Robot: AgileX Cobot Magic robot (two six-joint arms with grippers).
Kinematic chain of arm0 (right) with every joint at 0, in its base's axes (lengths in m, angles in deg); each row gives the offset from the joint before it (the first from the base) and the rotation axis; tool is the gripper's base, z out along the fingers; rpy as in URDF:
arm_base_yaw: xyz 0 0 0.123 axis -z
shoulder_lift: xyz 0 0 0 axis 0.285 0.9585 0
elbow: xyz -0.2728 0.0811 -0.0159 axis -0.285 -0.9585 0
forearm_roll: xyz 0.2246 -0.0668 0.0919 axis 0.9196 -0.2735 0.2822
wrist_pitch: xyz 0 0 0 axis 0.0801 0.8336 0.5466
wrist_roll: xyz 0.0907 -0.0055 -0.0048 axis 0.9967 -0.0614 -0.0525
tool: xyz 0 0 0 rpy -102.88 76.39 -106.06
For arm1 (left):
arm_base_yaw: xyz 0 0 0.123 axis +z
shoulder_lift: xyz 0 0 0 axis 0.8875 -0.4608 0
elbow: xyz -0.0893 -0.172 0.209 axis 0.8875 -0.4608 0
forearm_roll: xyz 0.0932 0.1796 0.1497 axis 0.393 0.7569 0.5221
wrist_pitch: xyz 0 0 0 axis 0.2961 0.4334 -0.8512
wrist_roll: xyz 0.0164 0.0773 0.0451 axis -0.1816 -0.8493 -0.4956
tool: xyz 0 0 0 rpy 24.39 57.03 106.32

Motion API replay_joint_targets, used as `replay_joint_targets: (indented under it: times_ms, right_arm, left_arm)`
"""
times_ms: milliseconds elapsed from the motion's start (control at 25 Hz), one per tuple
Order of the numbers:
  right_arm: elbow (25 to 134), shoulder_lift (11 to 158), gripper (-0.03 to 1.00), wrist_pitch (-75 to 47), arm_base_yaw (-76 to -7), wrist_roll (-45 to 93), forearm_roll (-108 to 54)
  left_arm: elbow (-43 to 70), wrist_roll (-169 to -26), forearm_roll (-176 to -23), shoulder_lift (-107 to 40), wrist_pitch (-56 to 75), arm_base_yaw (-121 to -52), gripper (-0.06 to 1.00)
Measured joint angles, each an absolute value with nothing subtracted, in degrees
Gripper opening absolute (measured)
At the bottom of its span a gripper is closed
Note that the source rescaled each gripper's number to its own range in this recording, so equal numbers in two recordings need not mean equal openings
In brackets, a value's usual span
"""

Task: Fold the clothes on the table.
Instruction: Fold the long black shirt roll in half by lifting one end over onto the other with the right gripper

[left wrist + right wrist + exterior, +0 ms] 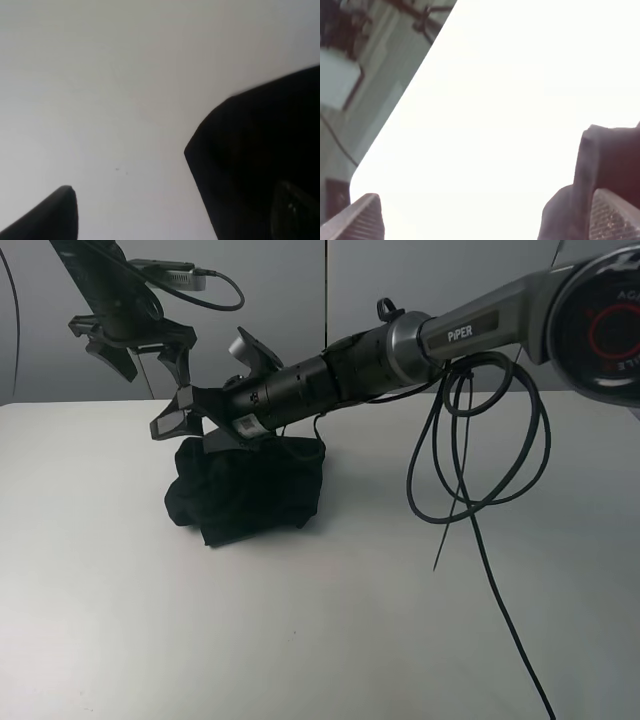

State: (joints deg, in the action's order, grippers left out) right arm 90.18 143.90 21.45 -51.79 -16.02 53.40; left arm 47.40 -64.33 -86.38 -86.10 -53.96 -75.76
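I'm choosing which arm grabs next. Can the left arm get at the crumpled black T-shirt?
Probably yes: the open left gripper hangs well up, behind and to the left of the crumpled black T-shirt on the white table. The right gripper, also open, crowds the bundle's top.

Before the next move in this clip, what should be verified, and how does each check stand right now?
1. Is the right gripper empty: ok, the jaws are open with nothing between them.
2. Is the left gripper free: ok, it is open and raised behind the T-shirt.
3. T-shirt folded flat: not ok, it sits as a bunched heap.
4. T-shirt fully on the table: ok, it is well inside the edges.
5. Hanging cable clear of the T-shirt: ok, it hangs off to the right.
6. Cloth clear of the right fingers: cannot tell, as fabric lies right beside one pad.
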Motion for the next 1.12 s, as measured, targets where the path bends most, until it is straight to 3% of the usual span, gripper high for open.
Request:
replay_joint_targets:
  times_ms: [280,640,880,1120]
  right_arm:
    - [90.21,138.42,0.89,22.04,-50.97,-11.67,34.29]
    - [87.60,130.01,0.89,24.38,-50.25,8.48,1.48]
    - [78.47,129.92,0.89,23.03,-50.25,11.01,-0.52]
    - [78.71,133.35,0.89,19.74,-50.25,3.74,12.55]
  left_arm:
    - [47.40,-65.21,-86.08,-86.10,-53.96,-75.76,0.99]
    - [47.40,-65.68,-85.46,-86.10,-53.96,-75.76,0.99]
    - [47.40,-66.53,-85.47,-86.10,-54.10,-75.76,0.99]
    - [47.40,-66.53,-85.84,-86.10,-54.10,-75.76,0.99]
